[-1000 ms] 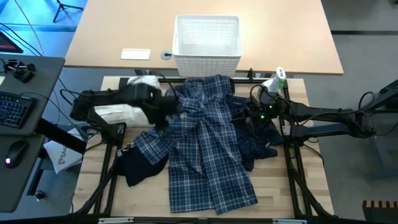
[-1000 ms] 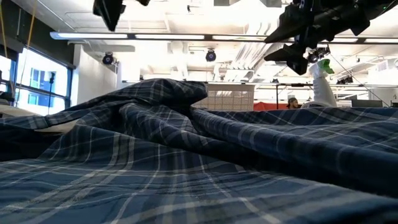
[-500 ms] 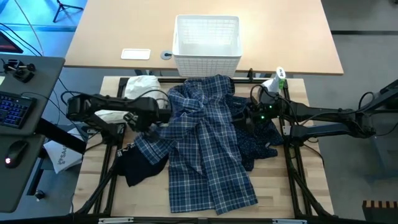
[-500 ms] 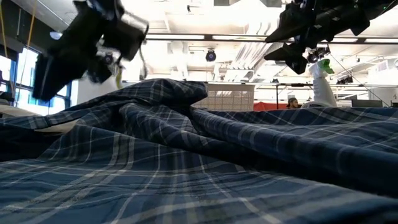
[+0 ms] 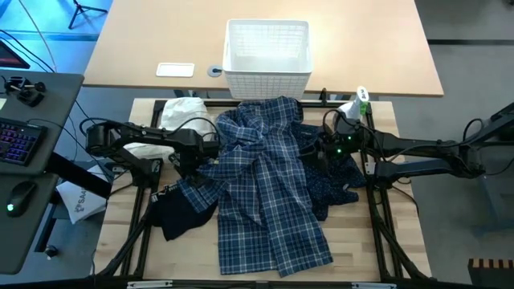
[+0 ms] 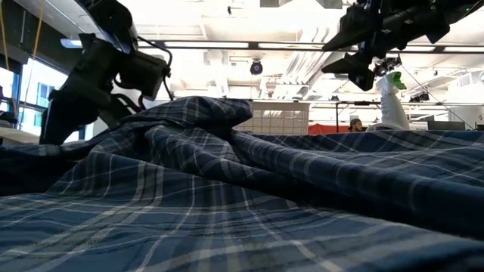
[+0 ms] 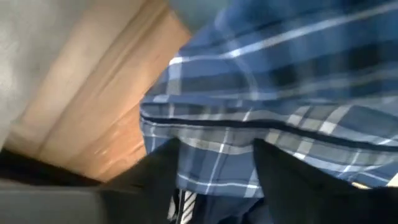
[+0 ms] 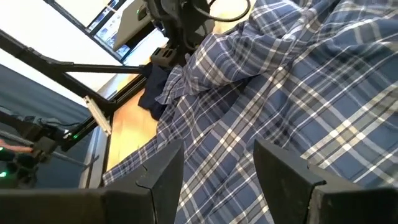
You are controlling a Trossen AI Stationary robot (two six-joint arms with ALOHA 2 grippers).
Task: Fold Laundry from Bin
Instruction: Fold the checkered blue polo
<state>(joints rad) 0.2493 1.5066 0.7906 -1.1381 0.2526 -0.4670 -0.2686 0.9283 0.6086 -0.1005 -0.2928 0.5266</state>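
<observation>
The blue-white plaid shirt [image 5: 265, 193] lies spread and rumpled across the middle of the table. My left gripper [image 5: 186, 164] is down at its left edge, pointing steeply down; in the left wrist view its fingers stand apart with the shirt's hem [image 7: 211, 127] between them. My right gripper [image 5: 315, 151] hangs open well above the shirt's right side [image 8: 280, 81] with nothing in it. A black piece [image 5: 181, 213] lies under the shirt's left side. Navy dotted trousers [image 5: 336, 189] lie under its right side. The white bin [image 5: 267, 48] stands beyond the shirt. My left gripper comes at the shirt's left edge [image 7: 186, 134] from above, slanting down, one finger [image 7: 158, 177] on each side of the hem. Whether the fingers touch the cloth I cannot tell. The shirt lies slack on the table.
A white cloth [image 5: 181, 108] lies at the table's far left corner, a spray bottle [image 5: 358, 103] stands at the far right. Black frame rails [image 5: 377, 213] run along the table's sides. Bare wood [image 5: 361, 249] shows at the near right.
My left gripper has come down from high over the shirt and toward the table's left and near edges, tipping to point more steeply down, and now stands at the shirt's left edge. The shirt and my right gripper have kept still.
</observation>
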